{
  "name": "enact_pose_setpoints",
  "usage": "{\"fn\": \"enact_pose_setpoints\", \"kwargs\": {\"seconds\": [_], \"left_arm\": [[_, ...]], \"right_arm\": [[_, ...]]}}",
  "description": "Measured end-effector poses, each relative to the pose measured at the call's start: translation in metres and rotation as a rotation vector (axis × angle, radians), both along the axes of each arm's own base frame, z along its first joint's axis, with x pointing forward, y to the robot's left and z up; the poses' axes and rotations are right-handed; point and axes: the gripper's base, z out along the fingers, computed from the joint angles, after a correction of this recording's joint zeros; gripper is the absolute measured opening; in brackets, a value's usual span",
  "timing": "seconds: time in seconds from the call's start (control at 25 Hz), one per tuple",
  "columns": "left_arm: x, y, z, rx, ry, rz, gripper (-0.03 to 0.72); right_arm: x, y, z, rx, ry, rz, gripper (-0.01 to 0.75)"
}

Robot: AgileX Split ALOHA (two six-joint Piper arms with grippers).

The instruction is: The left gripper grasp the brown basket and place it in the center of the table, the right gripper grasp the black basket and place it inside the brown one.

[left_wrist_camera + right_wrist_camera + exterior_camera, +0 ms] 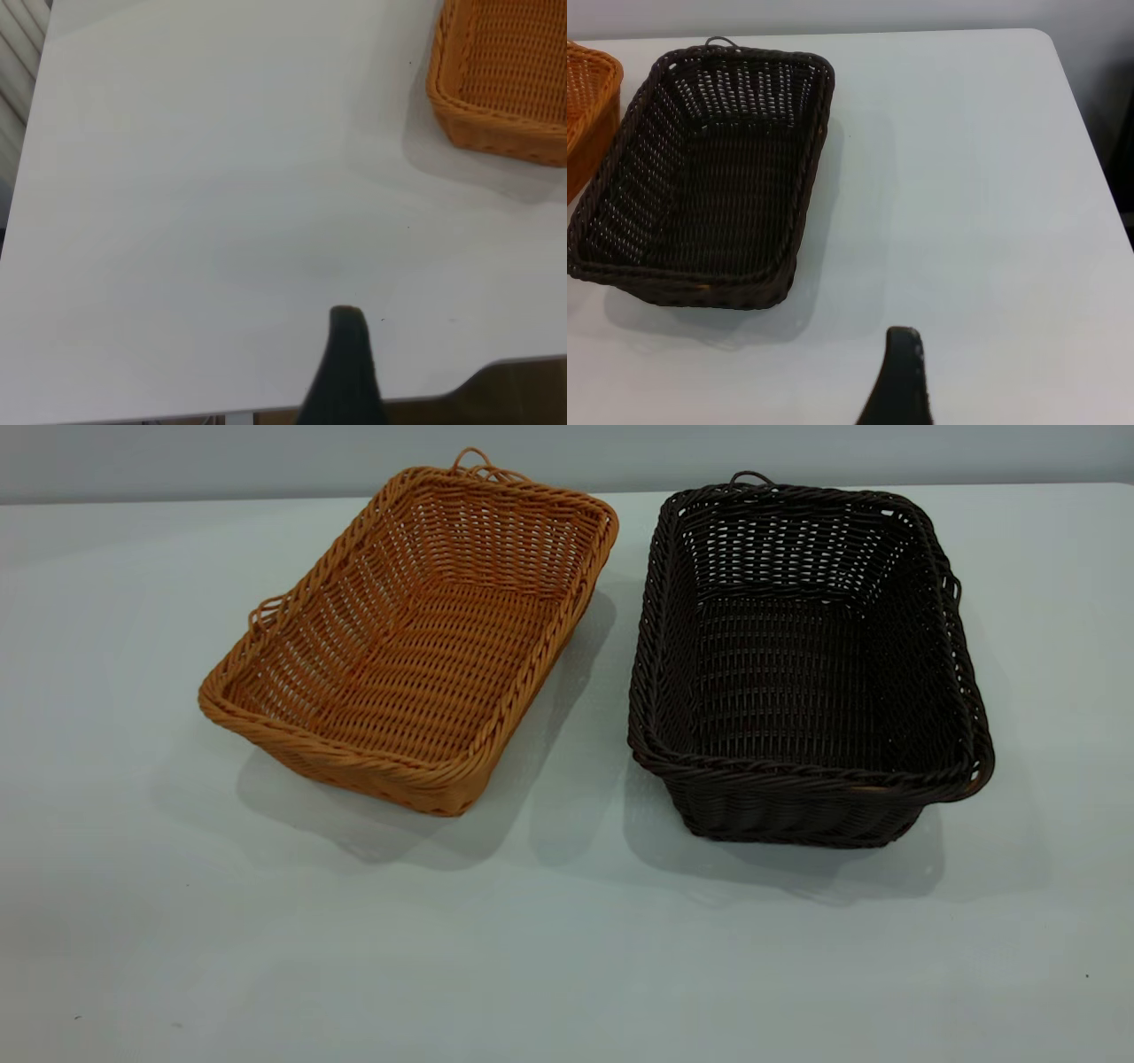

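Right wrist view, black basket [709,177] beyond right end effector [899,381]

brown basket [505,88] cropped to one corner in left wrist view, left gripper [344,372] a blurred dark block, right gripper [897,381] one finger only

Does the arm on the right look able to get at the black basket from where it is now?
Probably yes. The right gripper hangs over bare table beside the black basket, with nothing between them; the basket is empty and its rim is exposed.

Legible text: none. Brown basket [416,638], black basket [797,664] and table [567,957] carry no readable label, brand, number or sign.
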Motion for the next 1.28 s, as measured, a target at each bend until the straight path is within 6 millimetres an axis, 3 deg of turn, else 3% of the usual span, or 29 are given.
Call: {"fn": "enact_pose_setpoints", "kwargs": {"seconds": [0.2, 0.32, 0.48, 0.64, 0.92, 1.12, 1.28], "left_arm": [[0.0, 0.0, 0.001, -0.007, -0.005, 0.005, 0.562], [0.004, 0.0, 0.013, -0.04, -0.026, 0.028, 0.562], [0.033, -0.002, 0.039, -0.059, 0.001, 0.043, 0.562], [0.083, -0.004, 0.056, -0.055, 0.054, 0.037, 0.562], [0.189, -0.009, 0.057, 0.0, 0.144, -0.013, 0.562], [0.257, -0.015, 0.036, 0.038, 0.216, -0.071, 0.562], [0.302, -0.032, 0.011, 0.05, 0.279, -0.141, 0.562]], "right_arm": [[0.0, 0.0, 0.0, 0.0, 0.0, 0.0, 0.574], [0.0, 0.0, 0.0, 0.001, 0.0, 0.001, 0.574], [0.0, 0.001, 0.0, 0.008, 0.0, 0.005, 0.574], [0.0, 0.001, 0.0, 0.008, 0.0, 0.005, 0.574], [0.0, 0.001, 0.0, 0.008, 0.0, 0.005, 0.574], [0.0, 0.001, 0.0, 0.008, 0.0, 0.005, 0.574], [0.0, 0.001, 0.0, 0.008, 0.0, 0.005, 0.574]]}}
